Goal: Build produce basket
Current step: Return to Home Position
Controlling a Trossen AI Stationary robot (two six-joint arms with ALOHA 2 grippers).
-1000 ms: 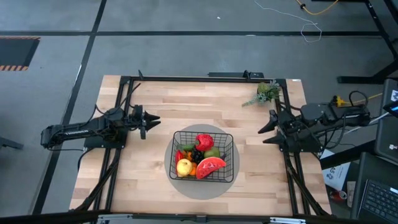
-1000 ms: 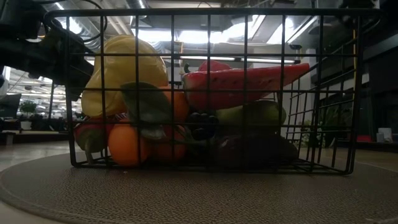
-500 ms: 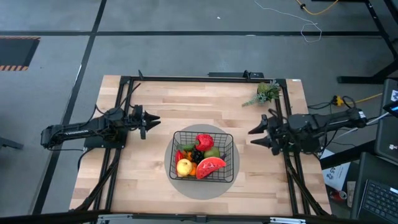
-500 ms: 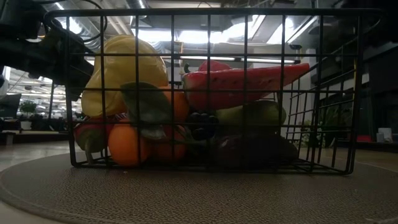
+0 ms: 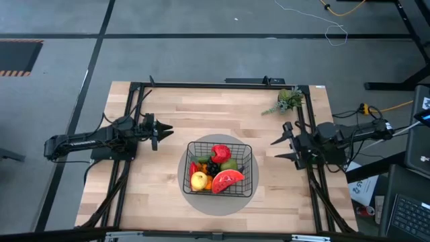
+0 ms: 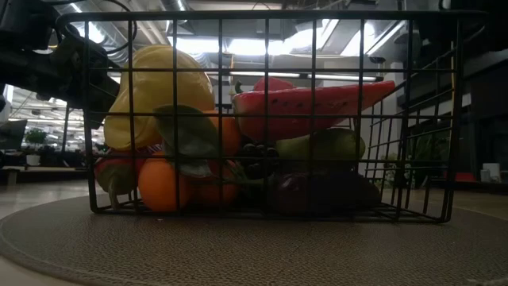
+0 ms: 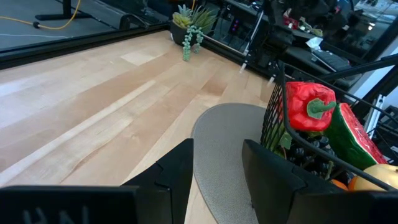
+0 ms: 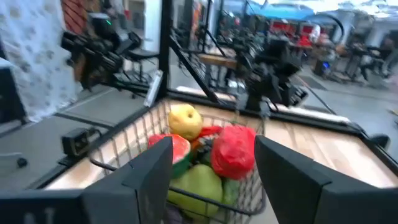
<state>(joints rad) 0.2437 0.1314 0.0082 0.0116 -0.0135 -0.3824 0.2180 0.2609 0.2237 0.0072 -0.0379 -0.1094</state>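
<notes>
The black wire basket stands on a flat grey disc at the table's near middle. It holds the produce: lemon, watermelon slice, red pepper and dark grapes. The low view also shows oranges, pear and eggplant behind the basket's wire wall. My left gripper hovers open to the left of the basket. My right gripper hovers open to its right, facing the basket. Neither touches anything.
A green leafy sprig lies near the table's far right corner, also seen as the sprig in the left wrist view. Bare wood stretches between the basket and the far edge. Black frame rails border the table.
My right gripper has moved a short way toward the table's left edge, nearer the basket, and stayed open. The left arm, the basket and the produce have kept still.
</notes>
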